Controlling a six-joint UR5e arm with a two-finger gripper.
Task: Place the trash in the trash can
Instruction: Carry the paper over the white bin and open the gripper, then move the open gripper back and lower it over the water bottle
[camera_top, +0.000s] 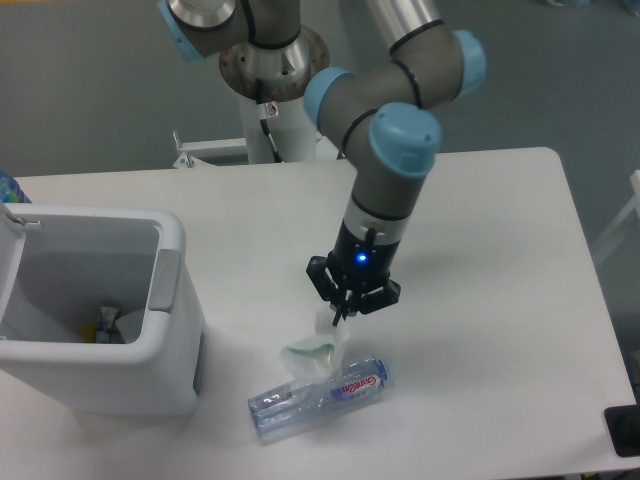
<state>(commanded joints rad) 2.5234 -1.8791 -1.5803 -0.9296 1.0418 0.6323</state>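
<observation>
Transport of the paper wrapper (315, 352) is judged to be the step in hand: the jaws (340, 316) are closed on its top edge, and it hangs from them directly above the crushed bottle (318, 394), seemingly brushing it. The bottle lies flat on the desk (480, 250), near the front edge. The trash can (110, 375) stands at the left, open-topped, with some items already seen inside. A lift is called for next, high enough for the thick rim to be cleared, then a sweep leftward over the opening. Open desk lies between wrapper and can, so the path is unobstructed; only the can's near wall must be passed over.
</observation>
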